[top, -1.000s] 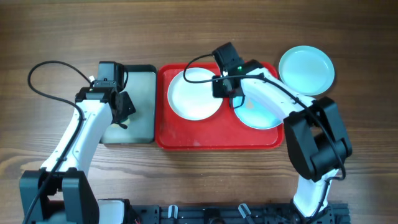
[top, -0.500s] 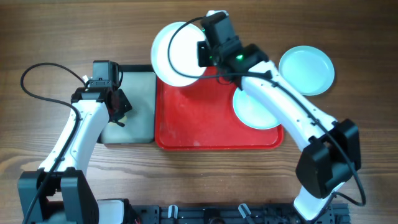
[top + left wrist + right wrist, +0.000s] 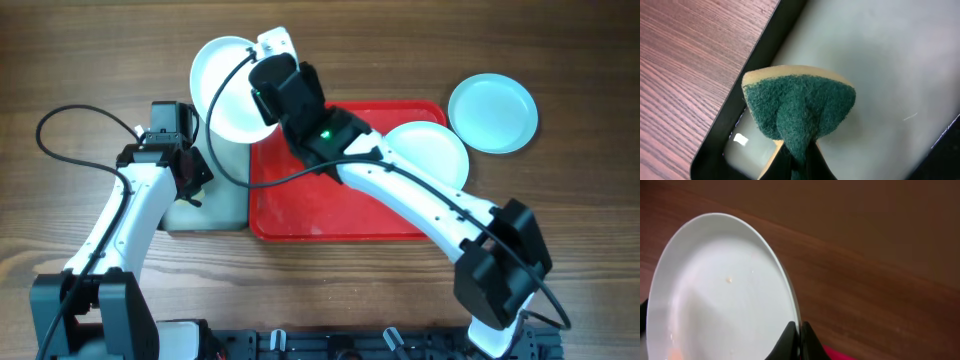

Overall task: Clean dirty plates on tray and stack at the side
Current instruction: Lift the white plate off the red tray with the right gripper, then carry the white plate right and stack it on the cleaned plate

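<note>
Right gripper pinches the smooth round white plate; left gripper squeezes a coarse green sponge.

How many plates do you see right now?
3: a white plate gripped by the right end effector beyond the red tray's left corner; a pale plate on the tray; a light-blue plate on the table beside it.

1 white plate: lower rim cut off by the right wrist view's edge; specks on it too small to identify.
1 right gripper: fingertips only, rest cut off below.
1 sponge: lower end hidden inside left gripper, itself cut off.
1 pale-blue plate: lower-left rim hidden under right arm.
</note>
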